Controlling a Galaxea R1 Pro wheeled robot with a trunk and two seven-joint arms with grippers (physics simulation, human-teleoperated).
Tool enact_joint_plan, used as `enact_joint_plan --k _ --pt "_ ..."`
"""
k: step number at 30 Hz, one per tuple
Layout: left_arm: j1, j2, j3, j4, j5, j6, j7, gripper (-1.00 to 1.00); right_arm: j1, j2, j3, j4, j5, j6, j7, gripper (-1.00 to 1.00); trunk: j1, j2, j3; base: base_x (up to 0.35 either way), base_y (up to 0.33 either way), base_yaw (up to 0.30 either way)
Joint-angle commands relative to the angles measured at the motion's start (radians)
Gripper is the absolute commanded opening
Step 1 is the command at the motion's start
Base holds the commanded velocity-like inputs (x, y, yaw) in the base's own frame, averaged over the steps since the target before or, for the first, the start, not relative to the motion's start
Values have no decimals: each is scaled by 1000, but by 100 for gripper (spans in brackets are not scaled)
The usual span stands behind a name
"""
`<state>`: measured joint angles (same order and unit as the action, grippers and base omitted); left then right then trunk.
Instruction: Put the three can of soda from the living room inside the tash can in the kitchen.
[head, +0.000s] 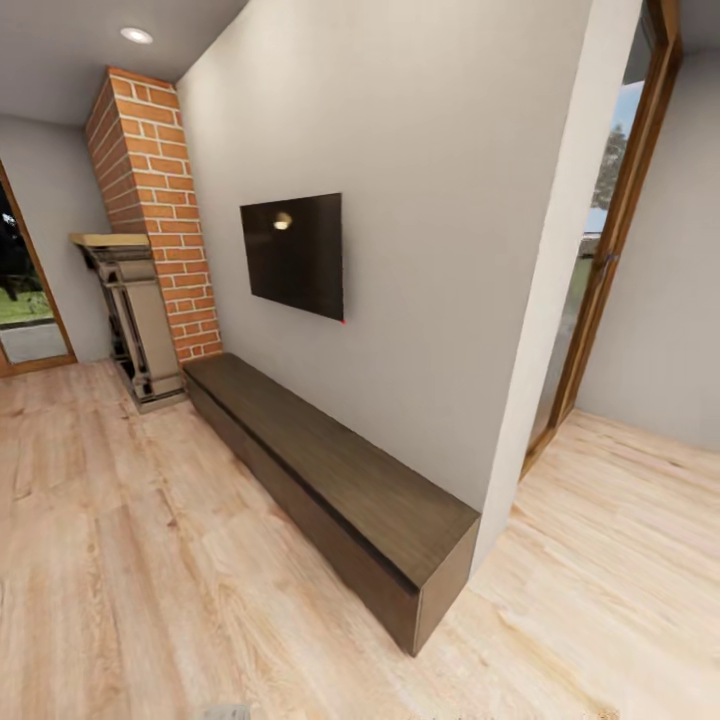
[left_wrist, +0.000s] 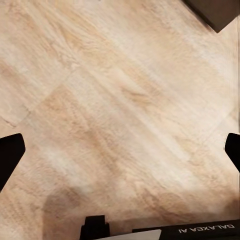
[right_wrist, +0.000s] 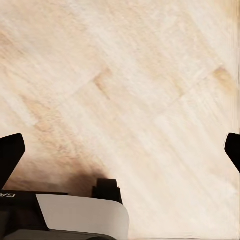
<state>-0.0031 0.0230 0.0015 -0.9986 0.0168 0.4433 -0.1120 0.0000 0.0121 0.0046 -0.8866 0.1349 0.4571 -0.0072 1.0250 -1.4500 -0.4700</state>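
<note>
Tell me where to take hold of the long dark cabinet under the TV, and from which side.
Probably the cabinet is best gripped by the top edge of its near end, coming from the open floor. That end has bare planks around it, while the far end sits close to the fireplace and the back runs along the wall. No handle shows, so expect a push or drag.
</note>
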Motion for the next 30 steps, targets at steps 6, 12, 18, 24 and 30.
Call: enact_joint_plan --k 6,12,18,24,30 --pt "0 0 0 0 0 0 0 100 0 0 1 0 0 0 -1 100 0 0 0 0 0 -300" --pt "0 0 0 0 0 0 1 100 0 0 2 0 0 0 -2 100 0 0 0 0 0 -300" --pt "0 0 0 0 0 0 1 100 0 0 3 0 0 0 -2 100 0 0 0 0 0 -300" --pt "0 0 0 0 0 0 2 100 0 0 3 0 0 0 -2 100 0 0 0 0 0 -300" --pt "0 0 0 0 0 0 2 100 0 0 3 0 0 0 -2 100 0 0 0 0 0 -300"
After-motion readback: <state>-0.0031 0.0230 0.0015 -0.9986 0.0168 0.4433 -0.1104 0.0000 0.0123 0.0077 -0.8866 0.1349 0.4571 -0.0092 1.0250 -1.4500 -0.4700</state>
